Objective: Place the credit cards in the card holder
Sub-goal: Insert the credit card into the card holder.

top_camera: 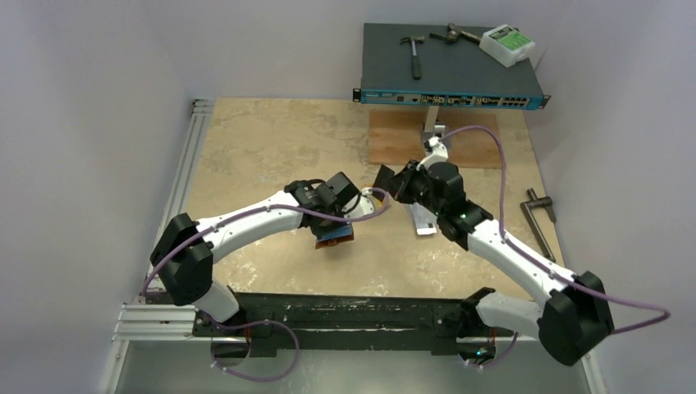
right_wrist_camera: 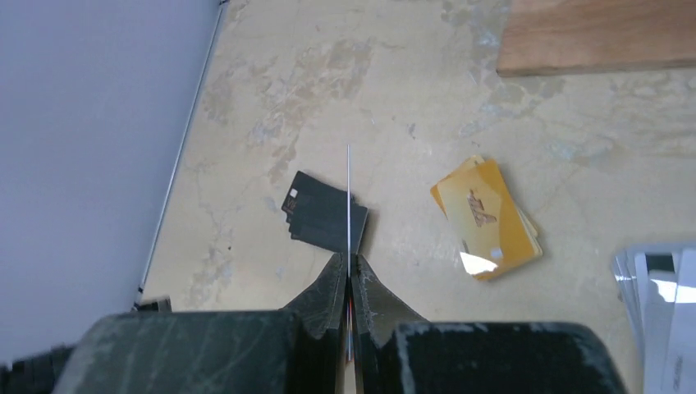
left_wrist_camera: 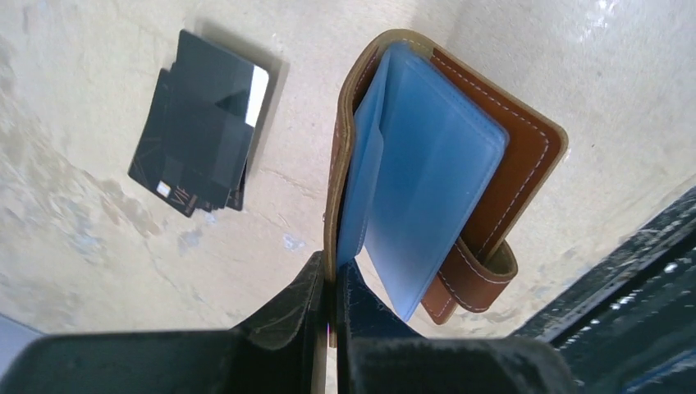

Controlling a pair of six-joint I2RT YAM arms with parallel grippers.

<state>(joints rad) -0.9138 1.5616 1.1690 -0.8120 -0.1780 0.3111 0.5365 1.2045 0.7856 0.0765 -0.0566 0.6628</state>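
Observation:
The card holder (left_wrist_camera: 509, 156) is a brown leather wallet hanging open, its light blue inside (left_wrist_camera: 427, 172) showing. My left gripper (left_wrist_camera: 332, 267) is shut on the edge of its cover and holds it above the table (top_camera: 335, 236). My right gripper (right_wrist_camera: 349, 261) is shut on one credit card (right_wrist_camera: 348, 197), seen edge-on as a thin pale line. On the table below lie a stack of black cards (right_wrist_camera: 320, 215), a stack of gold-orange cards (right_wrist_camera: 486, 217) and silvery white cards (right_wrist_camera: 661, 312). The black stack (left_wrist_camera: 201, 123) also shows in the left wrist view.
A network switch (top_camera: 447, 66) stands at the back with a hammer (top_camera: 414, 53) and a white box (top_camera: 507, 44) on it. A wooden board (top_camera: 394, 139) lies in front of it. A metal tool (top_camera: 542, 217) lies at the right edge.

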